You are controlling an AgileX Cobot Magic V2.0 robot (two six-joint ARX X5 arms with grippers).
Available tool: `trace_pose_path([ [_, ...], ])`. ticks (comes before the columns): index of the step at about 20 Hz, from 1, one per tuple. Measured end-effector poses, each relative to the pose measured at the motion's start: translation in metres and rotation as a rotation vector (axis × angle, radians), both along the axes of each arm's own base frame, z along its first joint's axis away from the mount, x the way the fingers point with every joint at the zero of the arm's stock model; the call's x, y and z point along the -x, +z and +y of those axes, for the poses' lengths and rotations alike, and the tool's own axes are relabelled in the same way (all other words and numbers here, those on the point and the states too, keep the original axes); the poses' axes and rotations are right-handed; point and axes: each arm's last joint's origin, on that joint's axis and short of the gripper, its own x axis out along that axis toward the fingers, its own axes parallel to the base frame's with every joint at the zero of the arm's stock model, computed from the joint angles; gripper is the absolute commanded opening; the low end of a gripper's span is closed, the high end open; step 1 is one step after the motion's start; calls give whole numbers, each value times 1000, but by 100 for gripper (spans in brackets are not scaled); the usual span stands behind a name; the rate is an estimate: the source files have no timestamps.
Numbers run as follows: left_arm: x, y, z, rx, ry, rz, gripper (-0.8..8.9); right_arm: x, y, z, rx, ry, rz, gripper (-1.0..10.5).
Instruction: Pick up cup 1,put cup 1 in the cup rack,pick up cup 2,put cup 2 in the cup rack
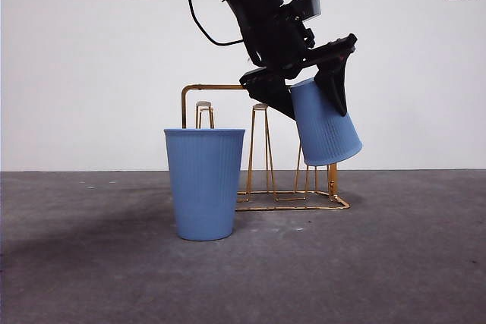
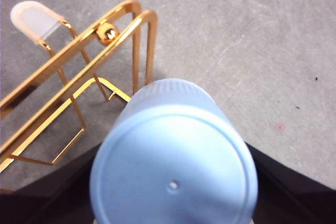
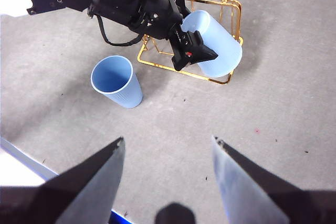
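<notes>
The left gripper [image 1: 319, 85] is clamping cup 1 [image 1: 325, 123] upside down, tilted over a peg at the cup rack [image 1: 262, 149] end, not yet seated. Cup 2 [image 1: 205, 182] is standing upright on the worktop [image 1: 395, 263], untouched, while the right gripper [image 3: 167, 153] is waiting above, jaws apart.

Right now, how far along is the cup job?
Nothing is racked yet. In hand: the left gripper holds one blue cup upside down and tilted over the gold rack. Left: seat it, then rack the second cup, upright on the table. The right gripper waits, open.
</notes>
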Motion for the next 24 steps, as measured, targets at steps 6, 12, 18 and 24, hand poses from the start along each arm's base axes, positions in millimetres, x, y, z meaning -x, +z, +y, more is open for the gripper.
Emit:
trace_pose_path([
  [6,-1,-2,-1,-2,-11,-1,349,0,0,1,-20,21,3,280],
  [12,0,-2,-3,5,-41,-9,479,0,0,1,-23,24,3,280],
  [18,-1,-3,-4,4,-45,-13,480,0,0,1,-23,24,4,280],
  [24,0,8,1,-24,-36,22,480,0,0,1,-23,24,4,280],
])
